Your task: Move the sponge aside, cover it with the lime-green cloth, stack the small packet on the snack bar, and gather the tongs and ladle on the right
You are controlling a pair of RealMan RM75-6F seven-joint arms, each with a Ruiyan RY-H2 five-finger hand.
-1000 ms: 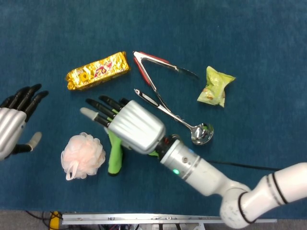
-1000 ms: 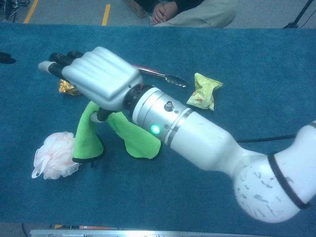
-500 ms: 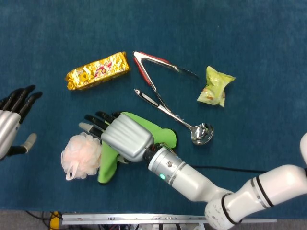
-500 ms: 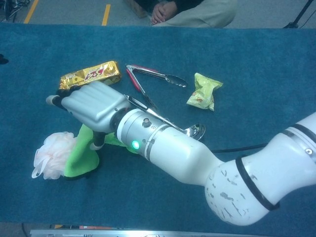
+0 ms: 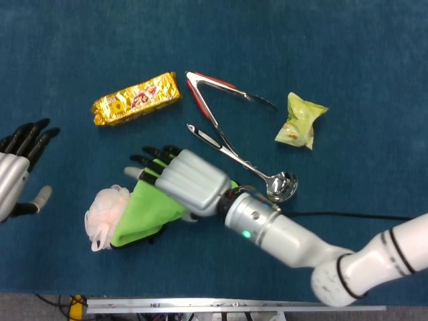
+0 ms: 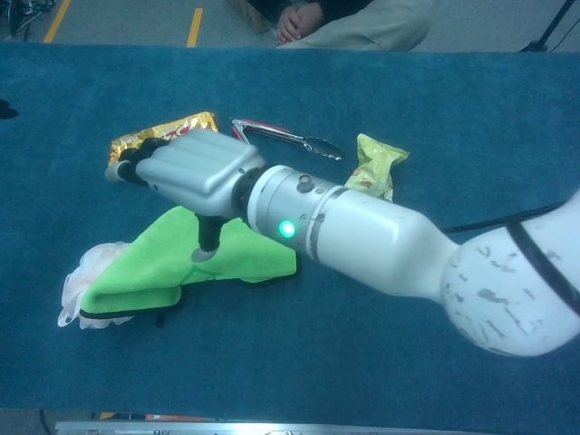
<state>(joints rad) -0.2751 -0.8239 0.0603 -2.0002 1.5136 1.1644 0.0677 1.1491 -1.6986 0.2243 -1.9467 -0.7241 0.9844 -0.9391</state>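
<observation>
A: Half a second ago the lime-green cloth (image 5: pixel 148 212) was bunched beside the sponge (image 5: pixel 101 209); what is different now?

B: Now the cloth is spread wider and lies over the right part of the sponge. In the chest view only the left edge of the sponge shows from under it. The right hand (image 5: pixel 186 180) has come down a little and moved slightly away from the snack bar (image 5: pixel 136 99).

A: Does the right hand hold the cloth?

B: Its thumb points down and is above the cloth in the chest view, the other fingers are stretched forward. It does not pinch the cloth.

A: And the left hand (image 5: pixel 19 174)?

B: It is at the left edge, well apart from everything, fingers spread, holding nothing.

A: What else lies on the table (image 5: pixel 348 53)?

B: The tongs (image 5: pixel 217 100) lie open beside the snack bar, and the ladle (image 5: pixel 251 167) lies just below them, its bowl near the right wrist. The small packet (image 5: pixel 299 120) is alone at the right. The right forearm hides the ladle in the chest view
</observation>
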